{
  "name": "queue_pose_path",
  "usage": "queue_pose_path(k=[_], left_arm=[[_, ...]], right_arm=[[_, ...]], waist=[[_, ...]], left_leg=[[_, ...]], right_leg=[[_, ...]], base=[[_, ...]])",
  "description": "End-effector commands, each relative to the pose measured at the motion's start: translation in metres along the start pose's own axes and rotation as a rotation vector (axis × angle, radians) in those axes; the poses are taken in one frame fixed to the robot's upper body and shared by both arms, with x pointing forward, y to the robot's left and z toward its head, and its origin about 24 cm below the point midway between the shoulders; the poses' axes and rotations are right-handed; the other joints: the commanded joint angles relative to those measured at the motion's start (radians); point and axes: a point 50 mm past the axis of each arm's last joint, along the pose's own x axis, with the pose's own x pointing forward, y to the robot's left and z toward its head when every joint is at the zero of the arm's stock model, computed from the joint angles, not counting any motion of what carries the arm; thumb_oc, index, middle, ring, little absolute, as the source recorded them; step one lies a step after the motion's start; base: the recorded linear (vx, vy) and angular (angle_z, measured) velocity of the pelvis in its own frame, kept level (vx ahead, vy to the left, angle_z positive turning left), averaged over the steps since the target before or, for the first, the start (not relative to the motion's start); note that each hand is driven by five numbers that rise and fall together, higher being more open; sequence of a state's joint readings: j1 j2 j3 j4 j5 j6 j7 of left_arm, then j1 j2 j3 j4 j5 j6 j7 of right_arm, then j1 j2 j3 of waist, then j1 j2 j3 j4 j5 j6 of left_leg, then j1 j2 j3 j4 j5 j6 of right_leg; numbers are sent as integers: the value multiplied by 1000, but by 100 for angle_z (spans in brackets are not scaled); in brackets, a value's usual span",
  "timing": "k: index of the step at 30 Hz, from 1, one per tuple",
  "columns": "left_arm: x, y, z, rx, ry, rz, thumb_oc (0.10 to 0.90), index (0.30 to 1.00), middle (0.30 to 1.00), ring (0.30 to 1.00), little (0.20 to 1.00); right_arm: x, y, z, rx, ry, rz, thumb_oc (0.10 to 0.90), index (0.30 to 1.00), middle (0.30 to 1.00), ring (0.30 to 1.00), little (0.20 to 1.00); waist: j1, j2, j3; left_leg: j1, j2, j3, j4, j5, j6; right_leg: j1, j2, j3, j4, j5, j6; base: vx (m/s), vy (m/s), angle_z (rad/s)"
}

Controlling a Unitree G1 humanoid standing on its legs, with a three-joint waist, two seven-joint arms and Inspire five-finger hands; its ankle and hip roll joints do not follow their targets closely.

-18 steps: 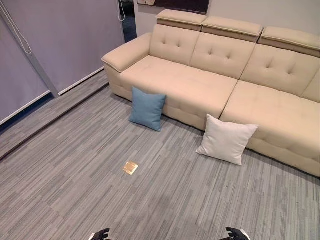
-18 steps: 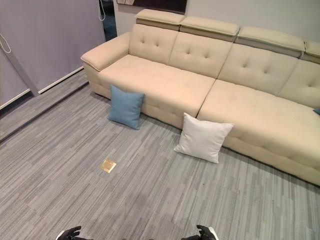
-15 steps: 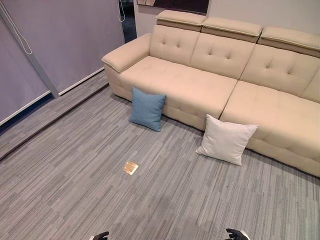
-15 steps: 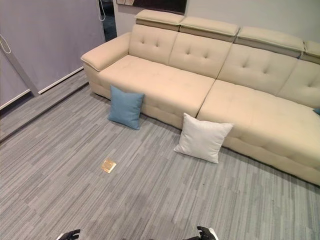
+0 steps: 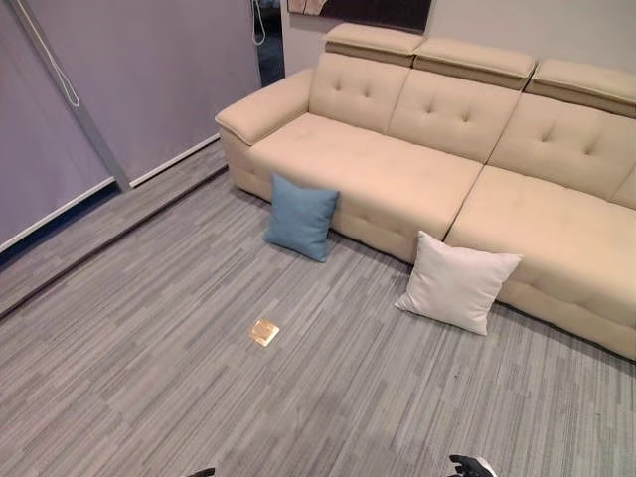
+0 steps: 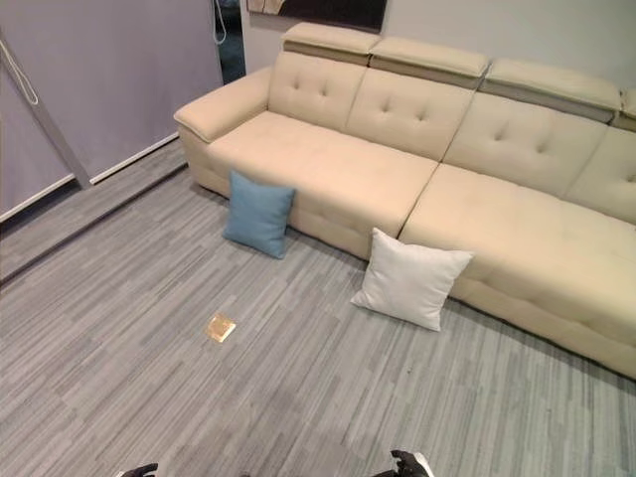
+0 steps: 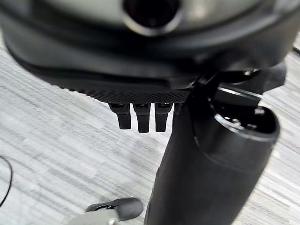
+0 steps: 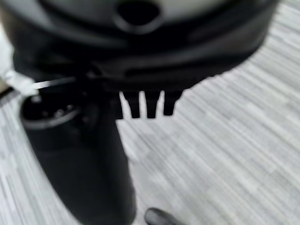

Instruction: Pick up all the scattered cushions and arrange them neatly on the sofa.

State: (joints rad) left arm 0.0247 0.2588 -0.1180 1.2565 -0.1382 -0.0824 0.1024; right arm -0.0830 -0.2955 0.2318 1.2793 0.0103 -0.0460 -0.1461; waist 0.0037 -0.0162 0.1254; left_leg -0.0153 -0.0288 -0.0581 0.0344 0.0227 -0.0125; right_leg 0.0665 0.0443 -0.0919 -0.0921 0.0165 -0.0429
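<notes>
A blue cushion (image 5: 300, 217) stands on the grey floor, leaning against the front of the beige sofa (image 5: 397, 169) near its left end. A white cushion (image 5: 457, 283) leans against the sofa front further right. Both lie well ahead of me. My left hand (image 6: 139, 469) and right hand (image 5: 467, 465) just peek in at the near edge of the eye views, far from either cushion. In the wrist views the left hand's fingers (image 7: 138, 117) and the right hand's fingers (image 8: 147, 105) hang straight over the floor, holding nothing.
A small brass floor plate (image 5: 264, 332) is set in the carpet between me and the blue cushion. A grey partition wall (image 5: 129, 79) runs along the left, with a raised floor strip (image 5: 119, 214) at its foot. Striped carpet stretches up to the sofa.
The whole picture has shifted a little, so the camera moved. Both hands have stayed at the same height at the near edge. The cushions lie where they were.
</notes>
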Motion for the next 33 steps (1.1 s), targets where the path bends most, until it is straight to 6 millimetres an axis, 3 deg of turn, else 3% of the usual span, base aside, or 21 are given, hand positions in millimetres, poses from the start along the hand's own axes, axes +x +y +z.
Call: queue_pose_path(k=[1, 4, 11, 17, 20, 23, 24, 26, 30, 33], left_arm=[[3, 5, 14, -16, -34, 36, 800, 900, 900, 900, 900], [3, 3, 15, -27, -39, 36, 800, 900, 900, 900, 900], [2, 6, 8, -33, -12, 46, 800, 900, 900, 900, 900], [1, 16, -1, -53, 15, 70, 800, 900, 900, 900, 900], [2, 25, 7, -67, -10, 91, 800, 900, 900, 900, 900], [4, 28, 17, -65, -38, 99, 800, 900, 900, 900, 900], [4, 28, 22, -46, -56, 95, 800, 900, 900, 900, 900], [5, 28, 28, -14, -71, 88, 800, 900, 900, 900, 900], [5, 24, 28, 3, -69, 76, 800, 900, 900, 900, 900], [5, 21, 29, 11, -71, 64, 800, 900, 900, 900, 900]], right_arm=[[2, -15, 17, -10, -80, -62, 800, 900, 900, 900, 900], [2, -15, 20, -7, -95, -61, 800, 900, 900, 900, 900], [1, -9, 18, 2, -86, -53, 800, 900, 900, 900, 900], [0, 7, 21, -13, -97, -10, 800, 900, 900, 900, 900], [-1, 15, 37, -4, -145, 18, 800, 900, 900, 900, 900], [-1, 18, 45, 5, -172, 27, 800, 900, 900, 900, 900], [-2, 19, 45, 18, -177, 31, 800, 900, 900, 900, 900], [-2, 18, 43, 18, -169, 33, 800, 900, 900, 900, 900], [-1, 16, 40, 11, -157, 26, 800, 900, 900, 900, 900], [-1, 14, 34, 12, -137, 21, 800, 900, 900, 900, 900]], waist=[[22, -56, 33], [28, -64, 40], [49, -74, 25], [71, -94, 8], [74, -92, 33], [58, -73, 49], [36, -64, 48], [13, -65, 52], [-20, -72, 62], [-37, -74, 66]], left_leg=[[-42, -23, 22, 140, -95, -34], [-95, -12, 63, 187, -82, -38], [-164, 12, 153, 76, -24, -20], [-114, -6, 132, 46, -43, 7], [-75, -22, 115, 31, -59, 45], [-56, -19, 80, 13, -57, 55], [-20, -27, 40, -12, -59, 58], [34, -45, 6, -37, -75, 58], [94, -76, -50, -41, -109, 60], [131, -88, -83, -33, -132, 55]], right_leg=[[-5, -60, -30, 59, -75, 99], [0, -70, -58, 54, -80, 93], [17, -71, -112, 39, -107, 96], [31, -94, -101, 106, -132, 118], [-67, -144, -83, 332, -69, 164], [-139, -140, -49, 450, -40, 166], [-177, -86, 7, 469, -59, 144], [-198, -41, 35, 376, -78, 132], [-275, -7, 30, 265, -16, 144], [-263, -6, 20, 231, -8, 150]], base=[[-40, -13, 29], [19, 16, 30], [118, 84, 46], [168, 148, -1], [108, 205, -9], [116, 131, 18], [224, 110, 59], [341, 74, 70], [244, 17, 26], [255, -14, 41]])
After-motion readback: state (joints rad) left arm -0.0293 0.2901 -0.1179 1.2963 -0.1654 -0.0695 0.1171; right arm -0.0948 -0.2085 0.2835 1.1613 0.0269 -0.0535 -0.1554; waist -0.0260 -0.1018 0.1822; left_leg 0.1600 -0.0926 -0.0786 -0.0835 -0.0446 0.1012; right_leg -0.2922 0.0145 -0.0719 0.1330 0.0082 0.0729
